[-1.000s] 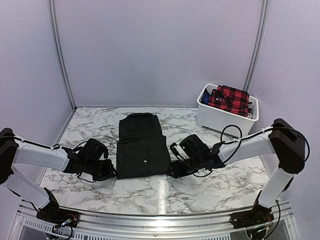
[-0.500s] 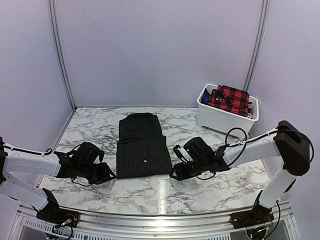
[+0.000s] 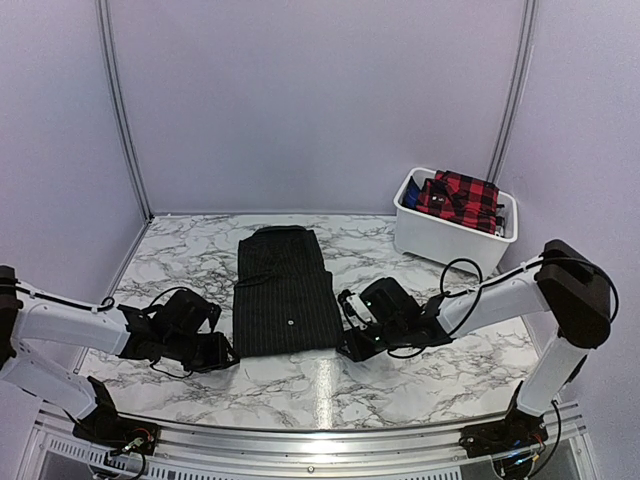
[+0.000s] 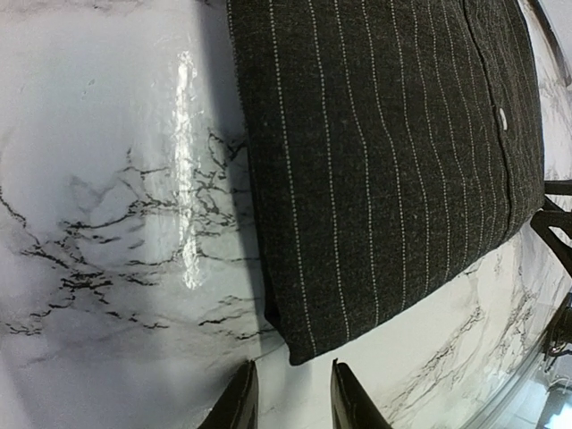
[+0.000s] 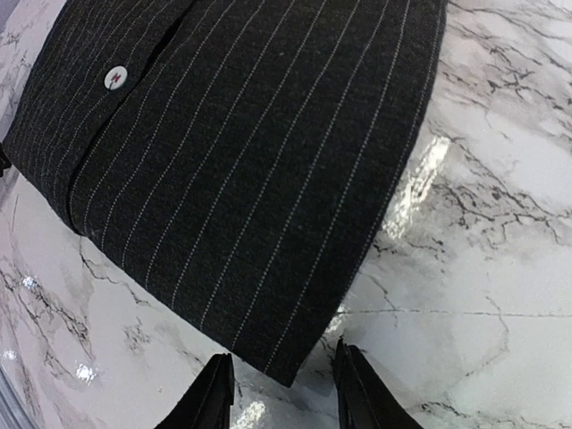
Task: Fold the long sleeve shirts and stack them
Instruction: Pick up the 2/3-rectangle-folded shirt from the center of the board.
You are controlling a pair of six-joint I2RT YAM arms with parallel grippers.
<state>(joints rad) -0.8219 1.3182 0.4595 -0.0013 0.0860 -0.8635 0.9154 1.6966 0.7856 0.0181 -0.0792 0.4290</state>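
A black pinstriped shirt [image 3: 284, 291] lies folded flat on the marble table [image 3: 320, 385], collar at the far end. My left gripper [image 3: 228, 352] is open and empty just off the shirt's near left corner; that corner [image 4: 304, 344] sits right before the open fingers [image 4: 239, 404]. My right gripper [image 3: 347, 348] is open and empty at the near right corner [image 5: 286, 366], fingers [image 5: 357, 389] either side of it, not touching. A red-and-black plaid shirt [image 3: 458, 197] lies in the white bin.
The white bin [image 3: 450, 238] stands at the back right of the table. White walls close the back and sides. A metal rail [image 3: 320, 440] runs along the near edge by the arm bases.
The left gripper drew back to the left, then moved in toward the shirt's near left corner. The right gripper shifted slightly right, then back toward the near right corner. The shirt has not moved.
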